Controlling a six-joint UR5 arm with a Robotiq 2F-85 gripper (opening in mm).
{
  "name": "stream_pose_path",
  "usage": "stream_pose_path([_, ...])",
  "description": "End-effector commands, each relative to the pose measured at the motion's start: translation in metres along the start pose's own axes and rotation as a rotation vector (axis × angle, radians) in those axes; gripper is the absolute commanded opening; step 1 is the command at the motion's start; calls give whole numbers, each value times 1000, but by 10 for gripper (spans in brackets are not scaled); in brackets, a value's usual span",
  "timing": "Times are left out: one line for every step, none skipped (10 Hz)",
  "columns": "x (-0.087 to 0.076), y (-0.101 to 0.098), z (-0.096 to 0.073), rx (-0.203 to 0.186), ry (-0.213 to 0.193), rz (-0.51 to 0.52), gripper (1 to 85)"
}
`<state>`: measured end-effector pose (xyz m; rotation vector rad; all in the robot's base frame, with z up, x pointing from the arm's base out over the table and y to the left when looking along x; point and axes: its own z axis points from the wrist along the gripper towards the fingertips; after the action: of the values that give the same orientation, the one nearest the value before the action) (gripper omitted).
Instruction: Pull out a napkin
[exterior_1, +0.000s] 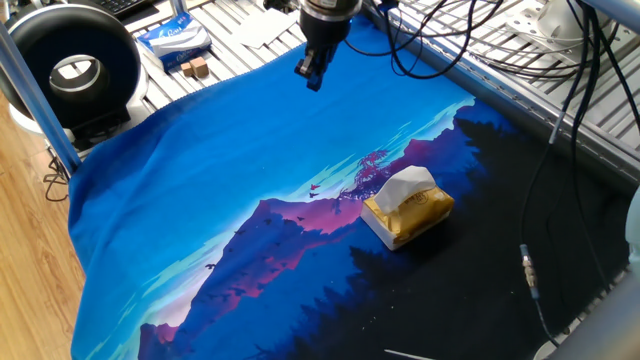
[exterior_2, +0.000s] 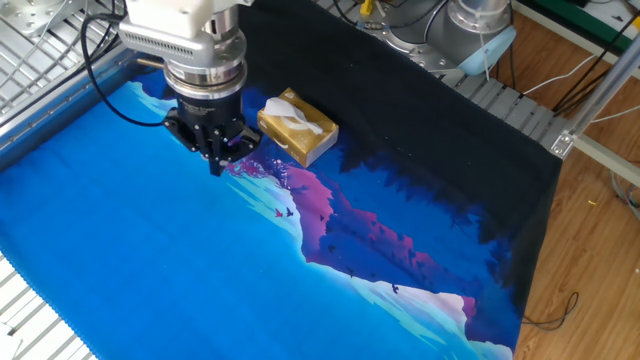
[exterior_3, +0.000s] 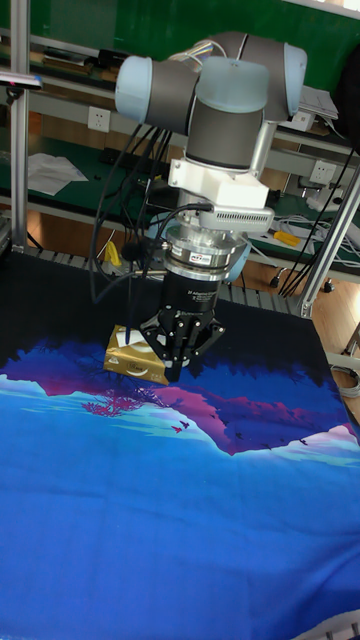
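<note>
We are looking at the thin, soft white paper napkin (exterior_1: 404, 185) standing up in a crumpled tuft from the top slot of the golden-yellow rectangular tissue pack (exterior_1: 412, 215), so we are judging it light, limp and tearable, best pinched at its raised crest. Our black two-finger gripper (exterior_2: 214, 160) is hanging well apart from it, fingers drawn together and empty. The printed blue cloth (exterior_1: 220, 180) is giving us open room on every side, its edges far off.

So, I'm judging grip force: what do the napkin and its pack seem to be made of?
The napkin looks like thin, matte white paper tissue; it stands crumpled and folded. The golden-yellow pack seems to be glossy plastic film, given its sheen and soft, wrinkled sides, though coated paper is possible.
</note>
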<state>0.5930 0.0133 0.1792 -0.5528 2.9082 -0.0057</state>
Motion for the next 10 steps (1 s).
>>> stream_pose_path([-8,1,-2,-12,-35,23,10])
stream_pose_path([-5,-4,-4,5,-28,23,10])
stream_pose_path([-3,-8,-6,16,-27,21,10])
stream_pose_path([-3,-7,-7,10,-28,23,10])
stream_pose_path([-6,-5,-7,9,-37,20,10])
stream_pose_path([-7,-4,-5,8,-37,26,10])
stream_pose_path([-7,-6,-3,15,-34,32,10])
stream_pose_path([-1,-6,-4,17,-19,41,10])
stream_pose_path([3,-4,-6,22,-15,48,10])
stream_pose_path([9,1,-10,19,-15,55,10])
